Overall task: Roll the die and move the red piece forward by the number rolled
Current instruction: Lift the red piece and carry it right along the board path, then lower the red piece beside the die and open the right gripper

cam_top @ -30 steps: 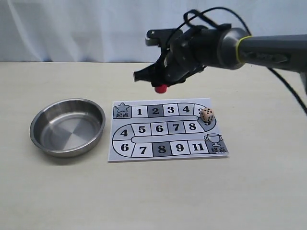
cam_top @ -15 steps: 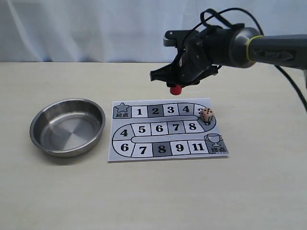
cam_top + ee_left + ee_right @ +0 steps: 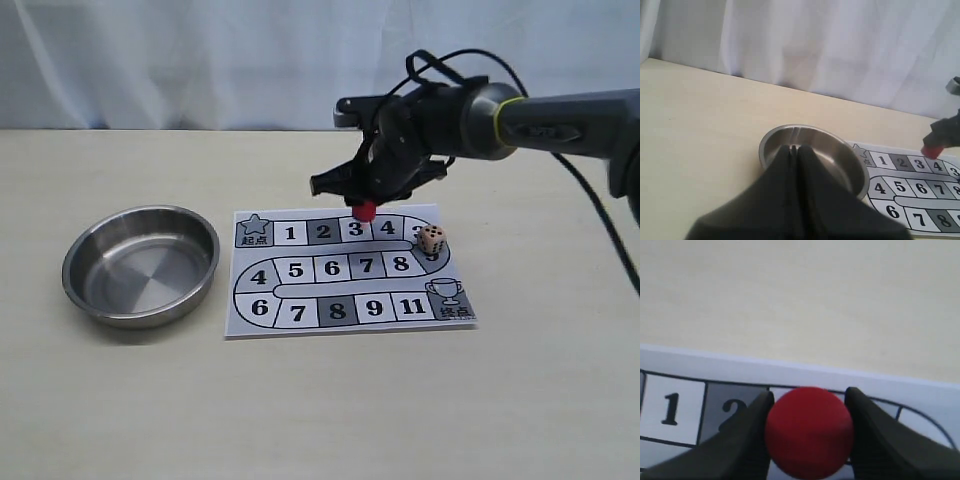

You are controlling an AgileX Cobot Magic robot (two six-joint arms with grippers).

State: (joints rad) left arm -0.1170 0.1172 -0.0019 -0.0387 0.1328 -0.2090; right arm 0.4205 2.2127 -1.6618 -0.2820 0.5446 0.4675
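Note:
The red piece [image 3: 366,209] hangs in my right gripper [image 3: 366,206], just above the top row of the game board [image 3: 300,300], over the square marked 3. In the right wrist view both fingers [image 3: 747,440] press its sides, so the right gripper [image 3: 809,432] is shut on the red piece [image 3: 809,430]. The die [image 3: 431,239] rests on the board at the right end of the top row, its dark pips showing. My left gripper [image 3: 798,150] is shut with nothing in it, and it does not show in the exterior view. The left wrist view catches the red piece [image 3: 931,149] at its far edge.
A round steel bowl [image 3: 90,250] stands left of the board, with nothing inside it. Seen from the left wrist, the bowl [image 3: 850,155] lies just beyond the left fingertips. A white curtain closes off the back of the beige table [image 3: 320,410].
My right gripper has carried the red piece rightward and then down toward the board's top row. The die and bowl have not moved.

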